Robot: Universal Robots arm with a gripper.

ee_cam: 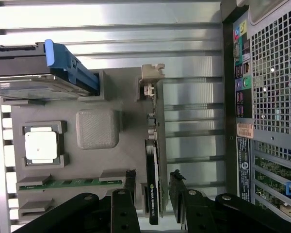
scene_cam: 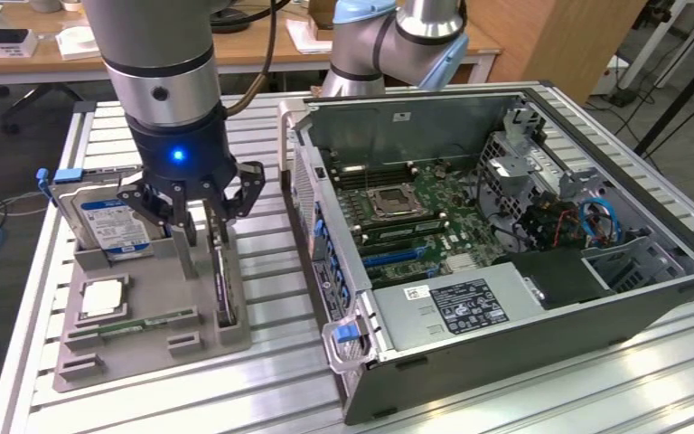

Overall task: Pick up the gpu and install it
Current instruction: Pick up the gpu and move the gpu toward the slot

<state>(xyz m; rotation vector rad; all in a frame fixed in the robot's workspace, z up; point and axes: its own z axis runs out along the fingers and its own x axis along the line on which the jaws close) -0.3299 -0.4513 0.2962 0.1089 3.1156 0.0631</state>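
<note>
You're holding the black two-finger gripper (scene_cam: pixel 202 228) over the matte grey plastic holder tray (scene_cam: pixel 142 360) on the ribbed aluminium worktop (scene_cam: pixel 277 384). Its fingers (ee_cam: pixel 130 187) are standing apart, straddling the thin, flat, dark-green gpu (ee_cam: pixel 154 145) w/ a gap each side. The gpu is standing on edge along the tray's edge nearest the open dark metal PC case (scene_cam: pixel 504 226), w/ its pale metal bracket (ee_cam: pixel 152 73) at the end away from the fingers.

A ribbed aluminium table (scene_cam: pixel 588 398) spans the foreground, with bright light glancing off its slats toward 5 o'clock. Beyond it, a wooden desk (scene_cam: pixel 263 50) stands at 11 o'clock and a wooden cabinet (scene_cam: pixel 564 36) at 1 o'clock, over dark floor (scene_cam: pixel 10 154).
</note>
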